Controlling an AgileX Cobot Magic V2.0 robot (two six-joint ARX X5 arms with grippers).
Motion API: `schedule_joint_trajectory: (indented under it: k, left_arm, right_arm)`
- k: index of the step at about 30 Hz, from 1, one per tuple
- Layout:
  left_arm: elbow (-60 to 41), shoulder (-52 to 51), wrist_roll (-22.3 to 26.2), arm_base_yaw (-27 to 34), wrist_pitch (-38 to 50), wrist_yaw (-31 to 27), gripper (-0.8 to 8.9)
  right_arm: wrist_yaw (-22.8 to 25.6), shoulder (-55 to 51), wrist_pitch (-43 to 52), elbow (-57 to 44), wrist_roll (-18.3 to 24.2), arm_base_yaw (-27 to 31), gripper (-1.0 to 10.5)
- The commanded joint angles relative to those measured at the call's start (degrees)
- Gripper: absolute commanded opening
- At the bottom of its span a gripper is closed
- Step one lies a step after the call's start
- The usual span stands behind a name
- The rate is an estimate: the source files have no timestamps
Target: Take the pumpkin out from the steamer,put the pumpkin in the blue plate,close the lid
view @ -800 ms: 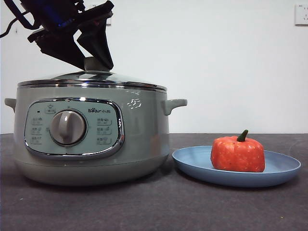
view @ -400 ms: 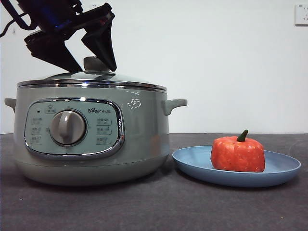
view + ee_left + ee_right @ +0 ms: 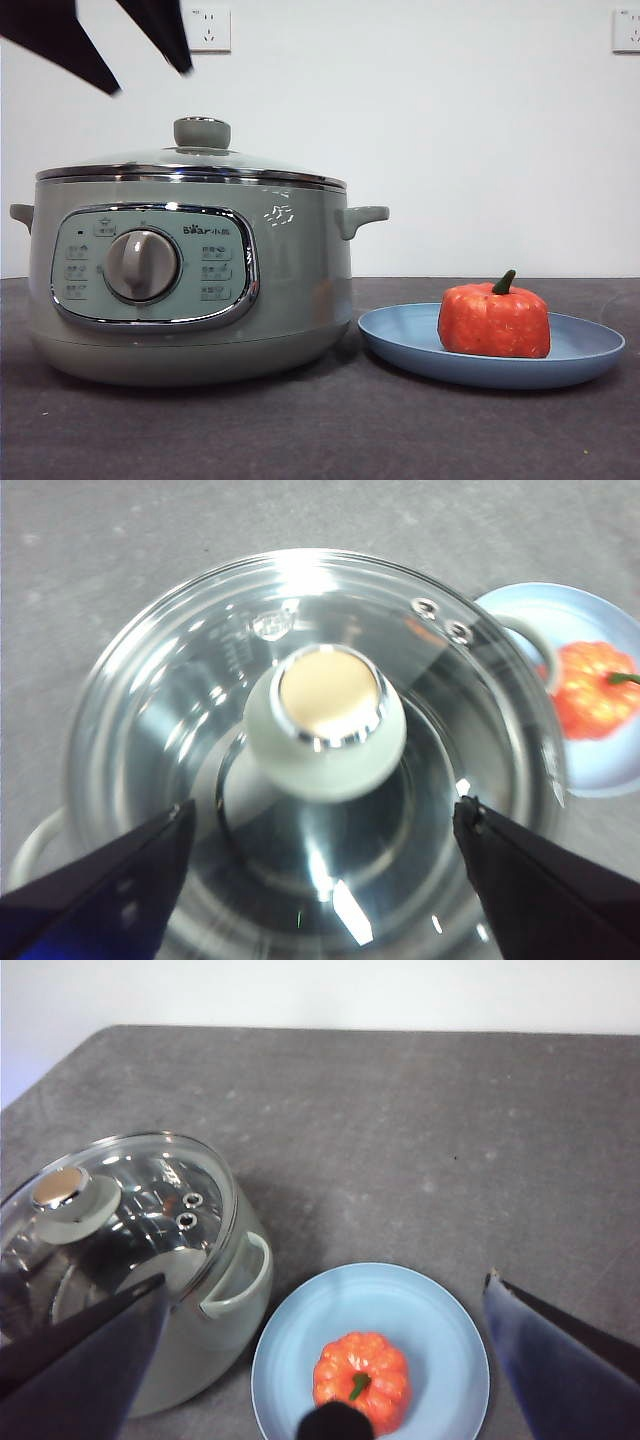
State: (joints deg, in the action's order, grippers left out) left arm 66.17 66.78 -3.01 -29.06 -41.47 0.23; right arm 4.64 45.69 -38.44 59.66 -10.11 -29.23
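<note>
Looks like this one is basically wrapped up. The pumpkin (image 3: 494, 320) is sitting in the blue plate (image 3: 400, 340), which is just beside the steamer (image 3: 290, 290) on its handle side, and the lid (image 3: 190, 160) is down flat on the steamer's chrome rim with no gap I can spot. So all 3 steps read as done: pumpkin out, pumpkin plated, lid closed. All that seems left is for the arms to back away.

The left gripper (image 3: 320, 825) hangs straight above the lid, jaws spread wide above and to the left of the knob (image 3: 327, 720) and touching nothing, so it's let go. In the front view you only catch its 2 black tips above the steamer. The right gripper (image 3: 320, 1305) is up high over the blue plate, jaws also wide apart and empty, just waiting.

Materials: the lid is clear glass with a shiny metal edge, 2 small rivets or vent holes, and a stubby pale green knob with a cream-coloured cap. The steamer is smooth, glossy sage green, round and squat, with a chrome-framed panel and a round dial. The blue plate is shallow and matte. The pumpkin is ribbed, orange-red and a bit speckled, with a short green stem. The table (image 3: 300, 430) is dark grey and slightly grainy.
</note>
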Motion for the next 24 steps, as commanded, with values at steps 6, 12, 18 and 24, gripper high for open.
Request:
schedule_joint_trajectory:
  k: [6,12,18,24]
  left_arm:
    - [0.68,-8.07,2.12,-0.63,-3.61,0.09,-0.08]
    - [-1.05,-14.51,4.83,-0.63,-3.63,-1.81,-0.09]
    - [-10.08,-23.04,4.74,-0.61,1.38,-3.32,-0.09]
    - [-24.52,-33.94,4.68,-0.61,7.72,-4.70,-0.09]
  right_arm:
    - [0.17,0.00,-0.96,-0.42,1.09,-0.24,0.8]
    - [2.43,-2.23,0.96,-2.47,1.20,-1.36,-0.1]
    - [5.77,-8.11,8.90,-11.80,1.18,-3.76,-0.1]
    - [6.19,-15.58,20.24,-24.35,1.16,-5.95,-0.1]
